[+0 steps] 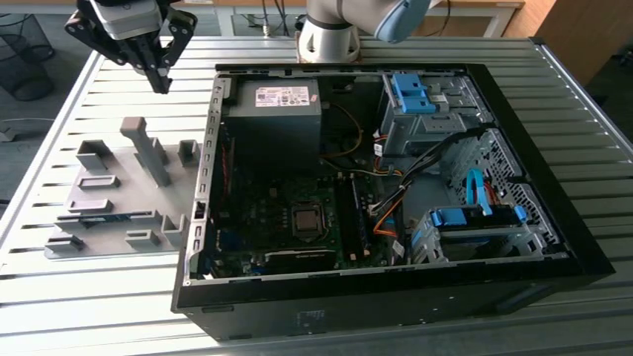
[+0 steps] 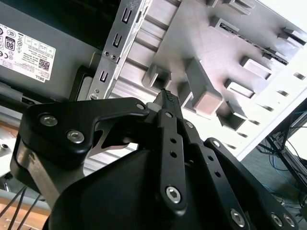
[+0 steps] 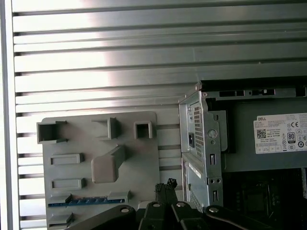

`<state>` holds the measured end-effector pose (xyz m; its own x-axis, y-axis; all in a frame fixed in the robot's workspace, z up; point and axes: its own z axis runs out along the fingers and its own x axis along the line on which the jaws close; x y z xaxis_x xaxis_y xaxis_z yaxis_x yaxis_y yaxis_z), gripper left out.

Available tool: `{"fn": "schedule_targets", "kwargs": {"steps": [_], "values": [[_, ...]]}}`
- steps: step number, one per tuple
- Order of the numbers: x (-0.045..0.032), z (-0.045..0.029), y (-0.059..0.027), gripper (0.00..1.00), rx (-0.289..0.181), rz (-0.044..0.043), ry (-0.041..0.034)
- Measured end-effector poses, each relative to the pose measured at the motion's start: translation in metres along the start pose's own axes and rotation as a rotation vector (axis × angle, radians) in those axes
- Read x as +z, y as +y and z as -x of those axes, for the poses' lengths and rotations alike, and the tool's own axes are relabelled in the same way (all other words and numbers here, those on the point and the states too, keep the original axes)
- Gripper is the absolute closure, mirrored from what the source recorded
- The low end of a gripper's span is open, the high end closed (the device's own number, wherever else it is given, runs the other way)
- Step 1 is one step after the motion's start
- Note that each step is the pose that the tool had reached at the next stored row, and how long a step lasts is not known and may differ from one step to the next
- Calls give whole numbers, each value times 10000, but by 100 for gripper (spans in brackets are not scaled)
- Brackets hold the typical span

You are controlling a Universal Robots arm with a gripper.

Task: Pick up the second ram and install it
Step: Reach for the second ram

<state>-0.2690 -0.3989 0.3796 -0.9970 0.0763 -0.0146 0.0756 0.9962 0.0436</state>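
I have the gripper (image 1: 158, 83) hanging from the arm over the far end of the grey holder plate (image 1: 109, 167), its fingers pointing straight down at the table and pressed together with nothing between them; in both wrist views the black fingertips (image 2: 167, 96) (image 3: 165, 185) meet in a single point above the plate. The arm's base (image 1: 331, 37) stands at the far edge of the table, behind the open computer case (image 1: 396, 304). The second ram (image 1: 104, 217) sits on edge in a slot at the near end of the holder plate, on the exterior view's left of the case and well apart from the gripper; in the first wrist view it shows as a thin blue strip (image 3: 88, 201). The slatted metal table (image 1: 99, 311) carries both plate and case, the case lying open with its power supply (image 1: 272, 111) and motherboard (image 1: 296, 215) exposed. Beyond the table I see a wire waste basket (image 1: 25, 44) on the floor
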Motion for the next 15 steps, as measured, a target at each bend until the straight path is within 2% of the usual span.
{"fn": "schedule_targets", "kwargs": {"steps": [15], "values": [[-1, -75, -6, 90, -1, 0, 0]]}}
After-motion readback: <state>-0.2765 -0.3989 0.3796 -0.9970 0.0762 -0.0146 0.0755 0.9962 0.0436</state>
